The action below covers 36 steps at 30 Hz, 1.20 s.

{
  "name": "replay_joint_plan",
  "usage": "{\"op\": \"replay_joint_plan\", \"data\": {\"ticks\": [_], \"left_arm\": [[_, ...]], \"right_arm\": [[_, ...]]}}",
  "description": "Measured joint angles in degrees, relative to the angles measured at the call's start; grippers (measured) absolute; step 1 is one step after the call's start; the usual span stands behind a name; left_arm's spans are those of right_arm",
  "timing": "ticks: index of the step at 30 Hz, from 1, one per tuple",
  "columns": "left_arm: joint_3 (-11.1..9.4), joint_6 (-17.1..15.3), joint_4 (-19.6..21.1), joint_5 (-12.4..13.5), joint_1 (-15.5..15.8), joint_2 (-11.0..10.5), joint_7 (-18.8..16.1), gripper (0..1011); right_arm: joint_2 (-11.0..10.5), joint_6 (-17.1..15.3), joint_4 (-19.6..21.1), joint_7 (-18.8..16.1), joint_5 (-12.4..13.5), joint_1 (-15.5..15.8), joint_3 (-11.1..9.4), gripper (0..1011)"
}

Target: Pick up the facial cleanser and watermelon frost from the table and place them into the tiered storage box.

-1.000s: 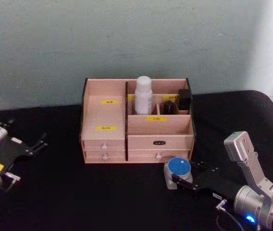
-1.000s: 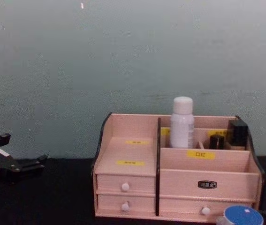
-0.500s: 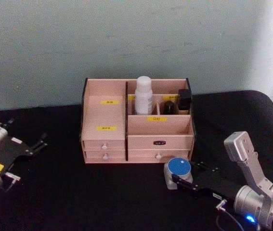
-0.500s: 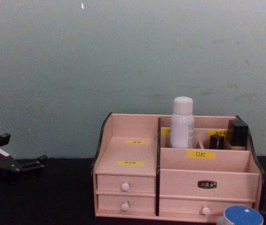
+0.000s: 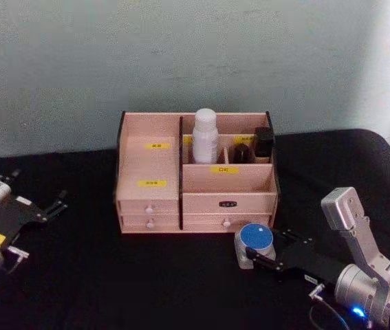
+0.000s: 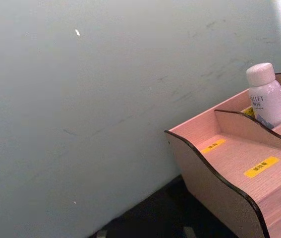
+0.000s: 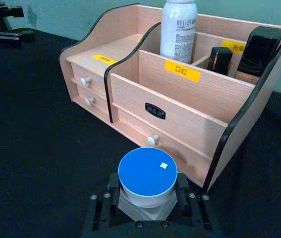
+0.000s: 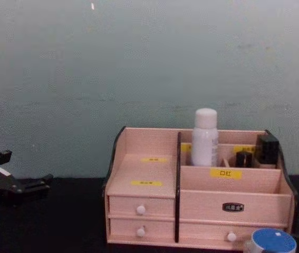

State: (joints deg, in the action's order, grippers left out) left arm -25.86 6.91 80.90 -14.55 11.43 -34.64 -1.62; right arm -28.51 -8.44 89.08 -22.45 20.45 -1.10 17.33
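Observation:
The tiered storage box (image 5: 153, 161) (image 7: 204, 104) (image 8: 207, 200) (image 6: 229, 158) stands at the back middle of the black table. A white bottle, the facial cleanser (image 5: 205, 137) (image 7: 179, 32) (image 8: 205, 138) (image 6: 265, 96), stands upright in its rear compartment. The watermelon frost, a small round jar with a blue lid (image 5: 256, 238) (image 7: 146, 174) (image 8: 273, 241), is just in front of the box's right drawers. My right gripper (image 5: 253, 253) (image 7: 147, 201) is shut on the jar's base. My left gripper (image 5: 38, 189) (image 8: 28, 166) is parked open at the far left.
Two dark lipstick-like tubes (image 5: 263, 143) (image 7: 259, 47) stand in the box's back right slots. Yellow labels and white drawer knobs (image 7: 153, 139) face me. A pale wall rises close behind the box. Black tabletop (image 5: 98, 275) spreads out in front.
The jar in my right gripper sits a touch higher than before. The left arm has barely shifted.

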Motion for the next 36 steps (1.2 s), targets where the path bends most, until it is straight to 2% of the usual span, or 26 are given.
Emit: {"op": "replay_joint_plan", "data": {"ticks": [16,36], "left_arm": [[0.0,0.0,0.0,0.0,0.0,0.0,0.0,1001],[0.0,0.0,0.0,0.0,0.0,0.0,0.0,1001]], "right_arm": [[-0.8,-0.3,1.2,-0.9,1.3,0.2,-0.4,689],[-2.4,0.3,3.2,-3.1,2.7,-0.1,1.2,687]]}}
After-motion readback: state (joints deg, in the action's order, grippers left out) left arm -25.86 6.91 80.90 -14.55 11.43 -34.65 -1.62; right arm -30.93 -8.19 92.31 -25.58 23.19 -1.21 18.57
